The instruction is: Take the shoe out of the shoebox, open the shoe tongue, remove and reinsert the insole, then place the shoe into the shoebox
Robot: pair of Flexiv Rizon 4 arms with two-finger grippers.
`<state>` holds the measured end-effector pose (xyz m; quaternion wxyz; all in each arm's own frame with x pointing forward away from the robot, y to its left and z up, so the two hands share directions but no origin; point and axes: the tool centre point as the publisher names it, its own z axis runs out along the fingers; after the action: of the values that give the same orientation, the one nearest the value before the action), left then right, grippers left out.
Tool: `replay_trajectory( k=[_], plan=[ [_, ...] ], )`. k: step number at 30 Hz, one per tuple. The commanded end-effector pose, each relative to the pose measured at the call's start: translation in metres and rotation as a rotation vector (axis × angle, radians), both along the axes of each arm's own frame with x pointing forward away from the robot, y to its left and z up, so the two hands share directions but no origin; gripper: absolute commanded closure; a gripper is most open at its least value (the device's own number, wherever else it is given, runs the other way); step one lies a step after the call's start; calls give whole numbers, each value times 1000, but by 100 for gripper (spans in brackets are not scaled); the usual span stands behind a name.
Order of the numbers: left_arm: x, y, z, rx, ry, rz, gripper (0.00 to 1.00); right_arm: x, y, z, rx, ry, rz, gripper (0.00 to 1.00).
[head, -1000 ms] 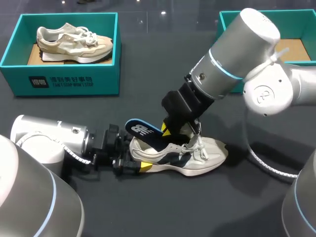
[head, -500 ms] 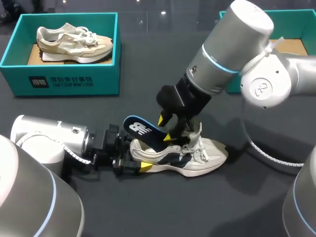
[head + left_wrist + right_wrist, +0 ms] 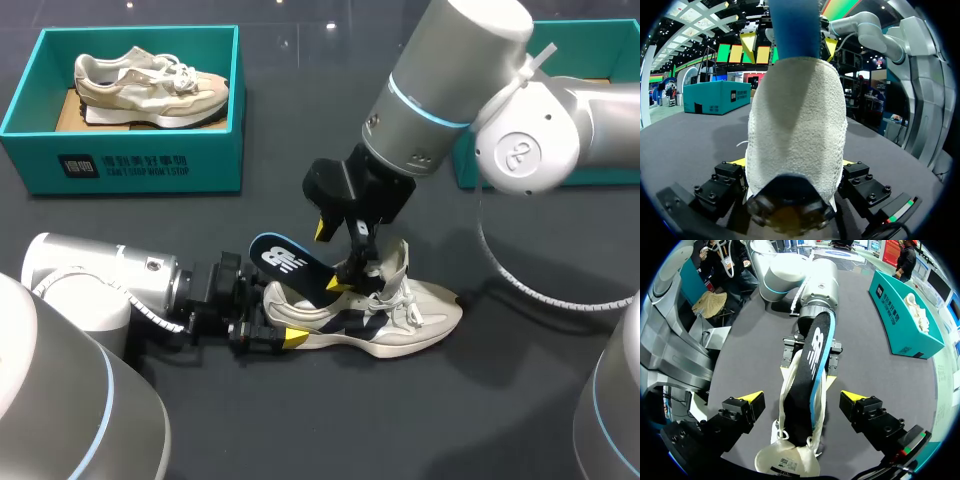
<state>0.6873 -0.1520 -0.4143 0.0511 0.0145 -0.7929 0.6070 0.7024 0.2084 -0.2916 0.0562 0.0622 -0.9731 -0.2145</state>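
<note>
A white and navy shoe (image 3: 385,318) lies on its sole on the dark table, toe to the right. My left gripper (image 3: 278,320) is shut on its heel; in the left wrist view the white heel (image 3: 797,130) fills the gap between both fingers (image 3: 727,182). A black and blue insole (image 3: 290,265) sticks up out of the shoe, leaning over the heel. My right gripper (image 3: 335,258) hangs open just above the shoe, a finger on each side of the insole (image 3: 812,360) without touching it. The teal shoebox (image 3: 600,175) at the back right is partly hidden by my right arm.
A second teal shoebox (image 3: 120,160) stands at the back left with a beige shoe (image 3: 150,88) inside. A grey cable (image 3: 530,295) hangs from my right arm, right of the shoe. Bare dark table lies in front of the shoe.
My right gripper has opened, let go of the insole and drawn up and to the left. The insole stays propped in the shoe. The left arm has not moved.
</note>
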Motion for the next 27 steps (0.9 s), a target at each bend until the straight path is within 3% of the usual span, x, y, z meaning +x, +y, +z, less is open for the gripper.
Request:
replay_trajectory(
  k=[1,6,14,16,19,23,27],
  plan=[
    [0,0,-1,1,0,0,100,0,2,0,-9,-2,0,0],
    [0,0,-1,1,0,0,100,-1,5,2,25,-4,-10,0],
    [0,0,-1,1,0,0,100,-8,14,9,67,71,-191,0],
    [0,0,-1,1,0,0,100,-10,15,9,67,76,-221,7],
    [0,0,-1,1,0,0,100,-11,15,8,72,78,-263,7],
    [0,0,-1,1,0,0,100,-10,14,2,100,94,-308,24],
    [0,0,-1,1,0,0,100,-9,12,-4,136,120,-339,34]
  ],
)
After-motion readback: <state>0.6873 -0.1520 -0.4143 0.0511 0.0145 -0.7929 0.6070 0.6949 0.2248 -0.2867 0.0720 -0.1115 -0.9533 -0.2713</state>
